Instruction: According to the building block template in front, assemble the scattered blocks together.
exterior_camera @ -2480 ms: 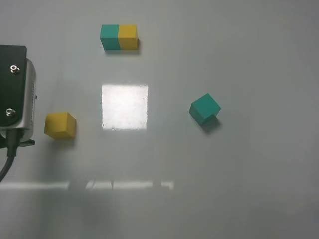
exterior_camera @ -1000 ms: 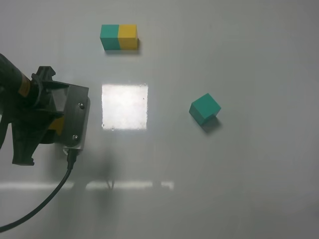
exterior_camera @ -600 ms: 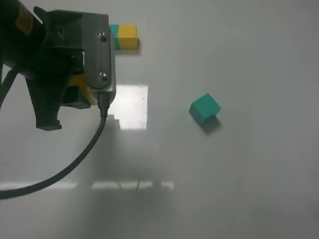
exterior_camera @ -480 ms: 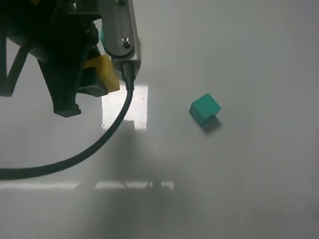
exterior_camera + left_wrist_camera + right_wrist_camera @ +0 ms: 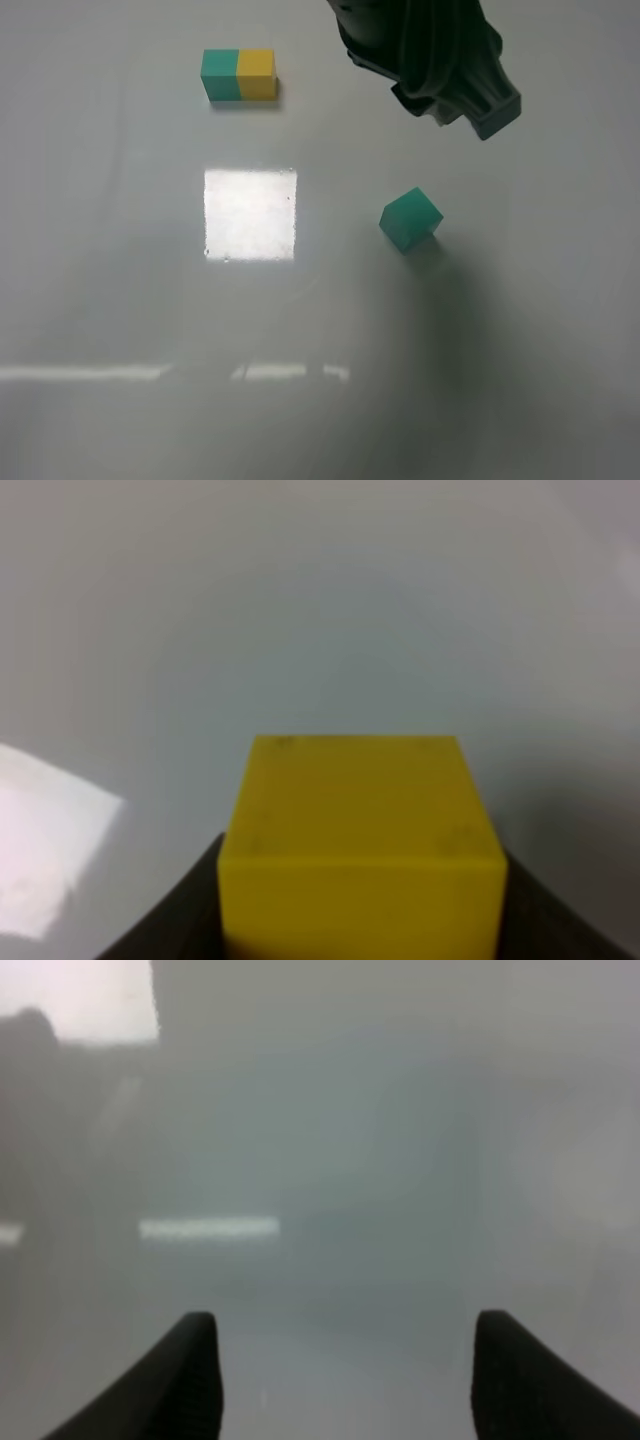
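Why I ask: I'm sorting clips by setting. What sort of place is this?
Probably a robot test bench in a lab: a glossy grey table, plain blocks such as the teal cube and the teal-yellow bar, and a robot arm overhead.

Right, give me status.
Left hand shut on yellow cube. Right hand open, empty. Teal cube loose on table, askew to template. No clutter beside it.
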